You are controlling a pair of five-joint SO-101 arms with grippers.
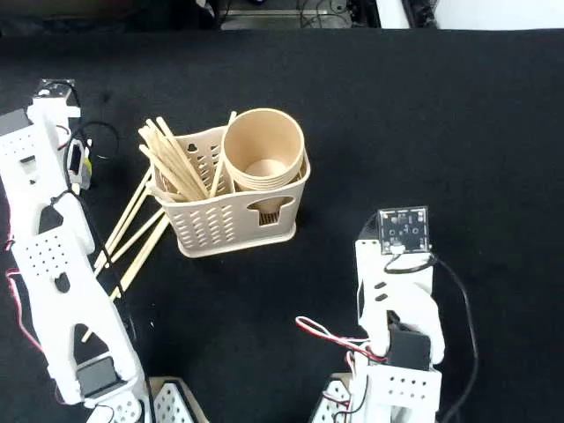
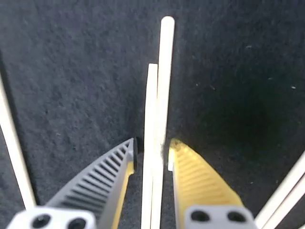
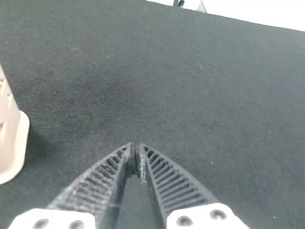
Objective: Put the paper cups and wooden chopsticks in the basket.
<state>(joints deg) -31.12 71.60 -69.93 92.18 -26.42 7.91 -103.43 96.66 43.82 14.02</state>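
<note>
A beige slotted basket (image 1: 233, 225) stands mid-table with stacked paper cups (image 1: 264, 150) in its right half and several wooden chopsticks (image 1: 172, 159) leaning out of its left half. More chopsticks (image 1: 132, 233) lie on the black mat just left of the basket, beside my left arm (image 1: 44, 220). My left gripper (image 2: 152, 148) is slightly open around a pair of chopsticks (image 2: 159, 95) that run out between its fingers. My right gripper (image 3: 136, 160) is shut and holds nothing, low over bare mat to the right of the basket (image 3: 9, 143).
Loose chopsticks (image 2: 12, 157) lie on either side of the pair between my left fingers. My right arm (image 1: 397, 291) sits folded at the front right with red wires by its base. Cables and equipment line the table's far edge.
</note>
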